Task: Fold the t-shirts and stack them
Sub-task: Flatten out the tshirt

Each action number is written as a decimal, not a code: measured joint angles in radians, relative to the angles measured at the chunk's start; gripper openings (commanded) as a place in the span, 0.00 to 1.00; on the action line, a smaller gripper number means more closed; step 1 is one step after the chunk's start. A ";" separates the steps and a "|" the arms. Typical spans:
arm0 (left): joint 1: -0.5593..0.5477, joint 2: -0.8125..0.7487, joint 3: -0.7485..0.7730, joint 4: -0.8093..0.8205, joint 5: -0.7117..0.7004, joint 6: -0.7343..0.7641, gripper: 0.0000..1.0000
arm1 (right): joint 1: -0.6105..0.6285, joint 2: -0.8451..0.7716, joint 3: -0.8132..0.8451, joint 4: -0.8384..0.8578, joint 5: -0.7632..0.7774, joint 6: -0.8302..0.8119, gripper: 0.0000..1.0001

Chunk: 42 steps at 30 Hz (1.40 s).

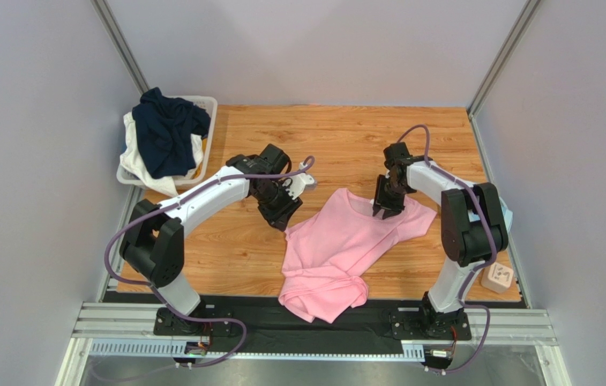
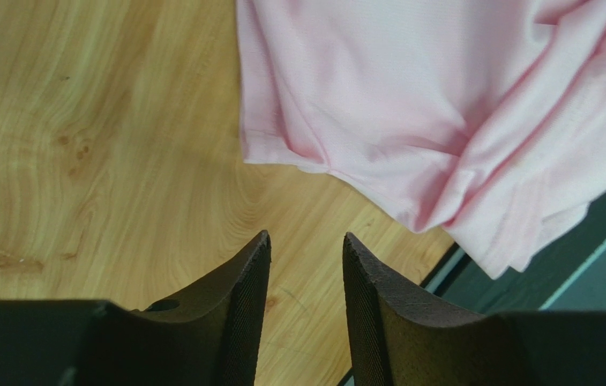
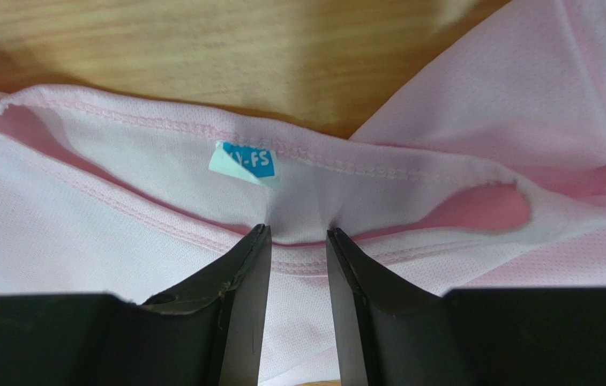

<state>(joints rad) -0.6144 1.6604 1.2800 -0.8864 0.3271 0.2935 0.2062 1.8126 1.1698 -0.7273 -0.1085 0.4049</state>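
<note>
My right gripper [image 3: 298, 232] sits at the collar of the pink t-shirt [image 3: 80, 209], jaws narrowly parted astride it. My left gripper [image 2: 306, 237], half open, hovers over the wooden table [image 2: 80, 121] just beside the shirt's rumpled edge.

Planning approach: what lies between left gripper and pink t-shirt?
Only bare wooden table separates the left gripper from the pink t-shirt; left wrist view shows it.

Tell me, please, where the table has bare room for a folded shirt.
Free: the far strip of table from basket to right edge, and the near-left wood between left arm and pink shirt. Crowded: the centre, with left gripper and right gripper at the shirt, and the basket corner.
</note>
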 measured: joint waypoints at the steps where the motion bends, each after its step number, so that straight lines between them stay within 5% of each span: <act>1: -0.005 -0.009 0.000 -0.008 0.019 -0.003 0.45 | 0.000 -0.015 -0.008 -0.014 0.010 0.002 0.39; 8: -0.199 -0.138 -0.013 -0.023 0.138 -0.034 0.45 | 0.000 -0.090 0.034 -0.061 0.042 0.027 0.42; 14: -0.337 -0.068 -0.082 -0.019 0.212 -0.061 0.44 | 0.014 -0.100 0.101 -0.057 -0.001 0.055 0.42; 26: -0.350 0.103 -0.163 -0.007 0.254 -0.087 0.41 | 0.074 -0.100 0.106 -0.019 -0.078 0.089 0.42; 42: -0.409 0.249 -0.112 -0.013 0.262 -0.083 0.39 | 0.124 -0.114 -0.132 0.049 -0.146 0.123 0.41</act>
<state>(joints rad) -1.0237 1.9095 1.1683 -0.8989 0.5896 0.2104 0.3305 1.6981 1.0382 -0.6781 -0.2543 0.5278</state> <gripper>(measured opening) 0.392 0.415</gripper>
